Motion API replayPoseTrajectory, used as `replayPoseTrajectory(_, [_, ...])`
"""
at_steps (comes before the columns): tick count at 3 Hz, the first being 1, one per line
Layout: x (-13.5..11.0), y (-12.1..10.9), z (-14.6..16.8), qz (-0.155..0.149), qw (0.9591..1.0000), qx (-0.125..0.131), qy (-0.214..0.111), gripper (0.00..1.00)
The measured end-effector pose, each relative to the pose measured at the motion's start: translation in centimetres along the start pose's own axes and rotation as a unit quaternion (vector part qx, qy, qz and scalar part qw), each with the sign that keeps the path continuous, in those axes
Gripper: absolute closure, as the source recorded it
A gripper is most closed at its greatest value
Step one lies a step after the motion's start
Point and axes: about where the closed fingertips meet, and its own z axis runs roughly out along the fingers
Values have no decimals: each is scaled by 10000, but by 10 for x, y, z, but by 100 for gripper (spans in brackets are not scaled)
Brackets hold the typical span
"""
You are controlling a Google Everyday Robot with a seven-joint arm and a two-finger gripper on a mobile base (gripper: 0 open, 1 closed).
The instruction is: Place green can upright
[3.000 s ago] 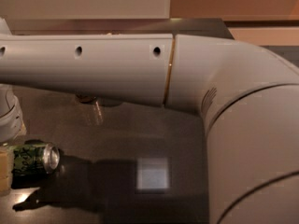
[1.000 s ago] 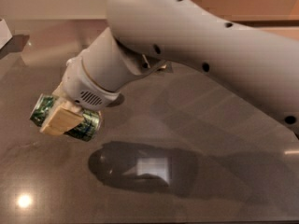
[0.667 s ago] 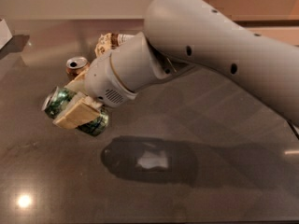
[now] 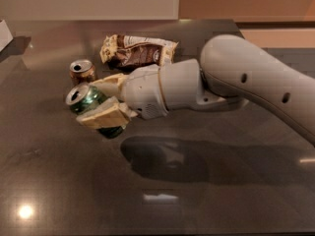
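Observation:
The green can is held in my gripper, tilted with its silver top rim and pull-tab opening facing up and to the left. It hangs a little above the dark table, left of centre. My two cream fingers clamp the can's body, one in front and one behind. My white arm reaches in from the right.
A brown-gold can stands upright just behind the green can. A crumpled brown and cream snack bag lies behind it. A white object sits at the far left edge. The arm's shadow falls on the table below.
The arm has lifted the green can off the table and swung it right and back, turning it from lying flat toward upright. The brown-gold can and snack bag have come into view.

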Motion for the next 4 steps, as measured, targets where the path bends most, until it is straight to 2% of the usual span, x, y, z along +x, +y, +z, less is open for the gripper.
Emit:
replayPoseTrajectory(1, [7, -2, -18, 159, 9972, 360, -635, 100])
replayPoseTrajectory(2, [16, -3, -34, 418, 9912, 703, -1045, 100])
replayPoseTrajectory(4, [37, -7, -54, 871, 9790, 1099, -1480, 100])
